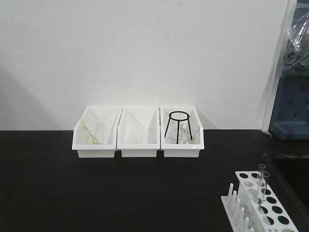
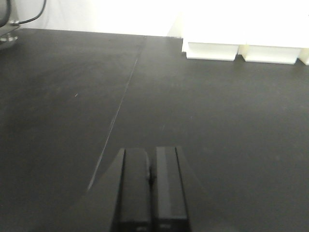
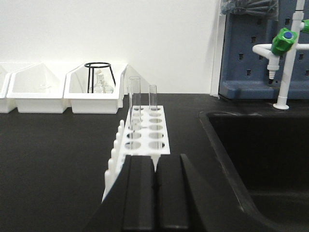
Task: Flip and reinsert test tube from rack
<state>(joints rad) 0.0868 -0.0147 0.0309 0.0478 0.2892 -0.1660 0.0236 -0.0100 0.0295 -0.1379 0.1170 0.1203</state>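
The black tabletop [image 1: 58,193] carries the rack [image 3: 145,140] just ahead of the right hand [image 3: 155,164], three white bins [image 1: 140,152] well beyond.

White rack [image 3: 145,133], clear glass tubes [image 3: 134,104], black bench [image 1: 120,193], green-capped tap [image 3: 282,41].

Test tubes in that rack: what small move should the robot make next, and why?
Probably open the right hand and ease it forward toward the nearer tube. That hand is shut and empty, just short of the rack, where that tube and a second tube stand upright.
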